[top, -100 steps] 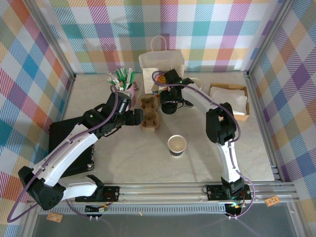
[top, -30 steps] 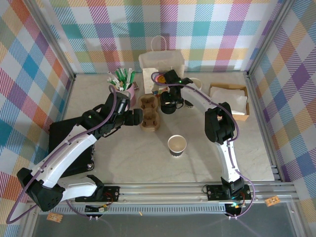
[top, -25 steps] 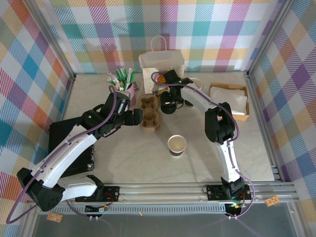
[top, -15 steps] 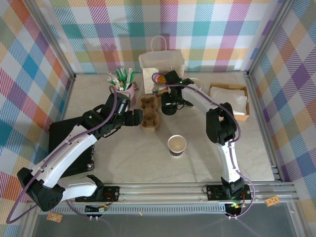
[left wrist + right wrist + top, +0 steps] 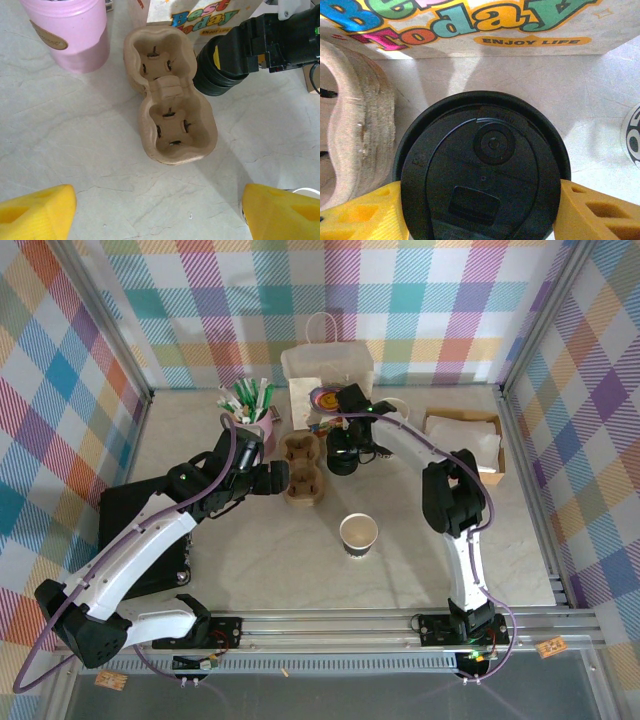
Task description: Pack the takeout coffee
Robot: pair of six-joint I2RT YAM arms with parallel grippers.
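The takeout coffee (image 5: 482, 165) is not yet packed. It sits lid-up between the fingers of the right gripper (image 5: 479, 220), just beside the pulp cup carrier (image 5: 170, 120) and in front of the printed paper bag (image 5: 328, 365). In the right wrist view the yellow fingers (image 5: 362, 215) press against either side of the cup just under the black lid, so this gripper appears clenched on the coffee. Whether the cup stands on the table or hangs a little above it cannot be told.

Both wells of the carrier are empty. In the left wrist view the coffee is at the right side of the far well, close to its rim but outside it.

The left gripper (image 5: 278, 478) hovers at the near end of the carrier with its jaws spread wide. Its yellow tips are well apart at the bottom corners of its own view and hold nothing. It is not steadying the carrier.

By this reading the grip has closed, and the cup may or may not be lifted yet. What is left is to bring the cup over a well, seat it, let go, and perhaps move the loaded carrier into the bag.

A lidless paper cup (image 5: 359, 535) stands apart on the near side of the table, and a pink cup (image 5: 75, 30) stands to the left of the carrier; neither is part of this step.
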